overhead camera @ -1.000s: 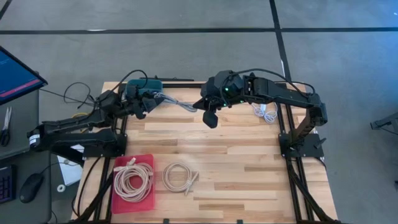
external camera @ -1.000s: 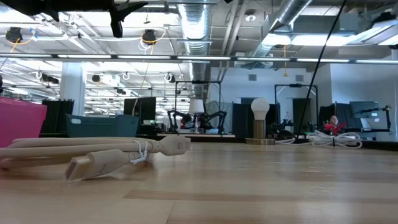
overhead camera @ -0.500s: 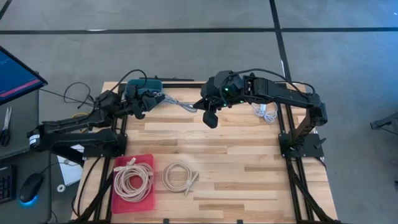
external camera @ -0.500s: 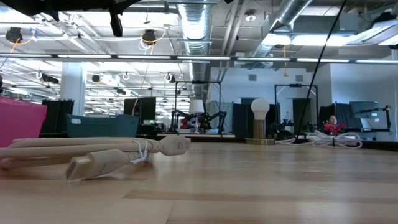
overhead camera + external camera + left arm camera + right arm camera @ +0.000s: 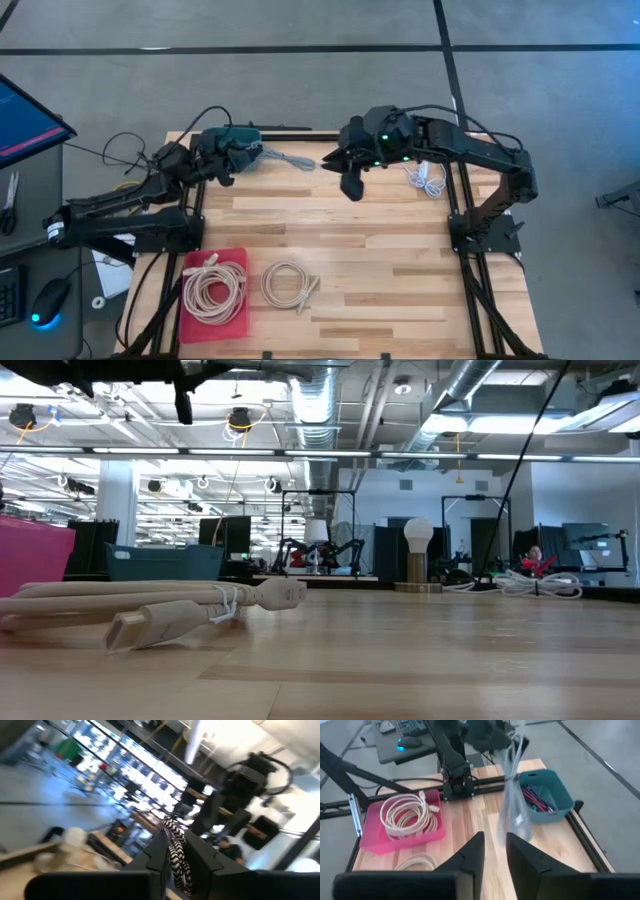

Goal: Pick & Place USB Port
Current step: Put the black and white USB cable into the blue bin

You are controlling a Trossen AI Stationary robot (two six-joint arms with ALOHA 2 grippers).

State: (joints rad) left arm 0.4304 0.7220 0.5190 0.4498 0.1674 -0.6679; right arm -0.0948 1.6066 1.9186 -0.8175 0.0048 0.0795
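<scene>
The left gripper (image 5: 243,158) is clamped on a braided cable (image 5: 290,160) above the table's (image 5: 400,260) far edge, by the teal bin (image 5: 555,795). The right gripper (image 5: 335,160) hangs just beyond the cable's free end, fingers narrowly parted and holding nothing.

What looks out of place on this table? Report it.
One beige cable coil lies loose on the wooden table beside the pink tray, while a similar coil sits inside it. It looks left out.
</scene>
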